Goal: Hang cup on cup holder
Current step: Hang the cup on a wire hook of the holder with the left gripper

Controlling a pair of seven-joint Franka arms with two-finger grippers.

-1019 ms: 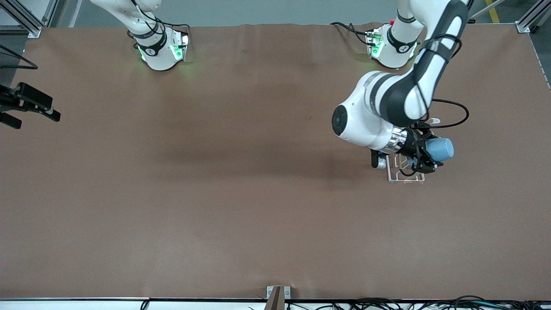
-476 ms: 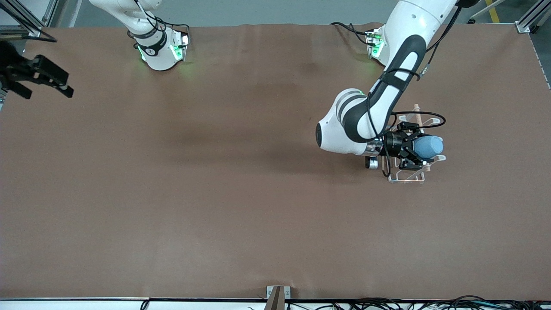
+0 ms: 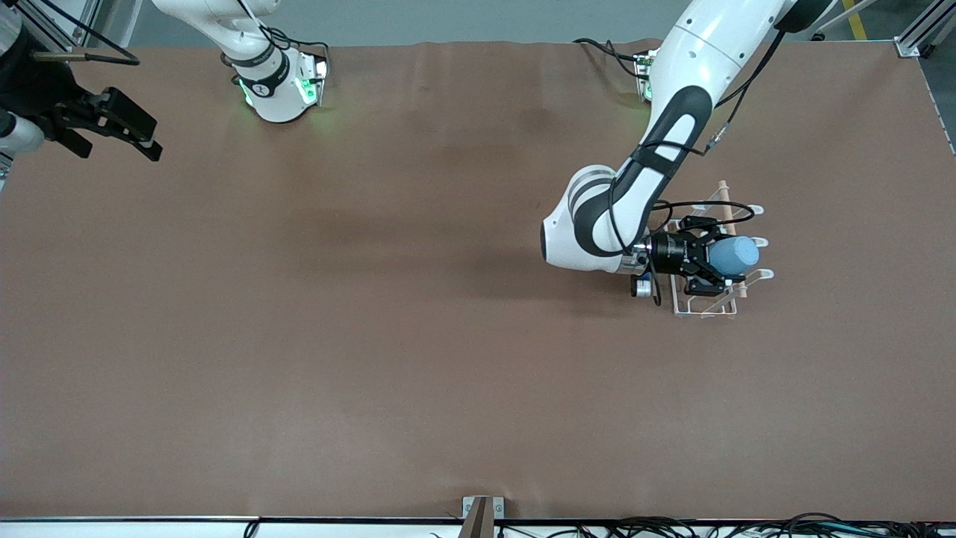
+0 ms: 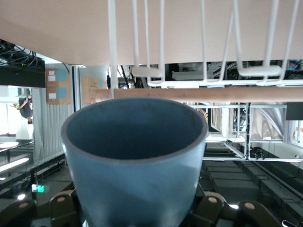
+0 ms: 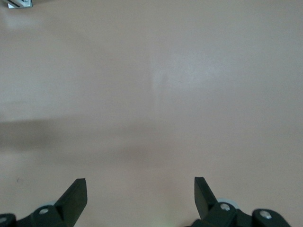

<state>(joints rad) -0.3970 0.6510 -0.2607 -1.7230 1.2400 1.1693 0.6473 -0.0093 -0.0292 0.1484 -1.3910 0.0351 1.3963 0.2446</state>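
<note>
Left gripper (image 3: 713,256) squeezes blue cup (image 3: 733,255) sideways over white cup holder (image 3: 702,306). Right gripper (image 3: 119,131) waits, jaws wide apart, at table's (image 3: 373,336) 10 o'clock edge.

The front view looks down from high across the table (image 3: 418,359), the arm bases toward 12 o'clock. The left wrist view sits close against the cup (image 4: 135,161), facing the cup holder (image 4: 203,90), which both share. The right wrist view faces bare tabletop from high up.
</note>
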